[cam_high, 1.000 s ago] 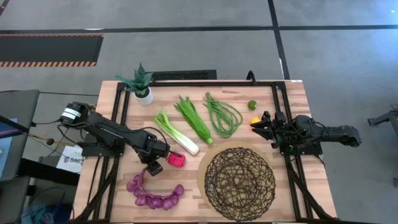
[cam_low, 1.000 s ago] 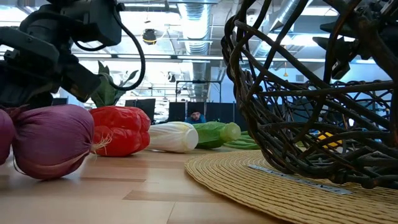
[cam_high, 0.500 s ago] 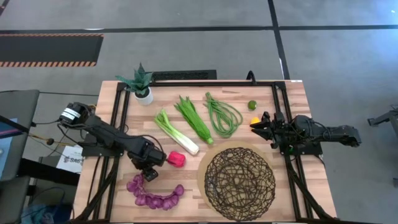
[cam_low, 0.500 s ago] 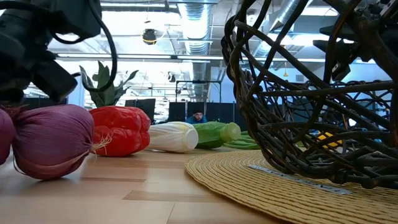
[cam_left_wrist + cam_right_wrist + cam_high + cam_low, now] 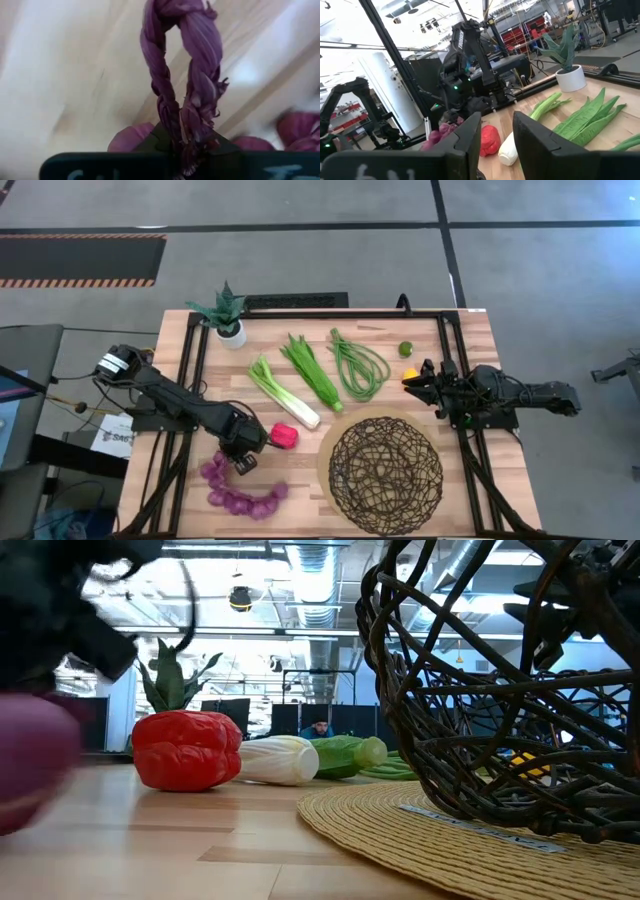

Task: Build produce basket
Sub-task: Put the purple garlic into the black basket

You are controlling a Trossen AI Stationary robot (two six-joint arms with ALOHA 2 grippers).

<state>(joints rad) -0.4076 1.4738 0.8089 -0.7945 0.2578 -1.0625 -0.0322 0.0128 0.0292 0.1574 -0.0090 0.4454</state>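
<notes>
Purple onion bunch (image 5: 192, 75) — stem in left claw (image 5: 187, 150).

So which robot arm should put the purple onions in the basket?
The left one, probably. The left gripper is already shut on the purple onion bunch, beside the basket. The right gripper waits open, farther away by the lemon.

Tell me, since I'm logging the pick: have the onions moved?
Yes. The onions, clamped in the left pincer, have shifted away from the basket, which is unmoved.
</notes>
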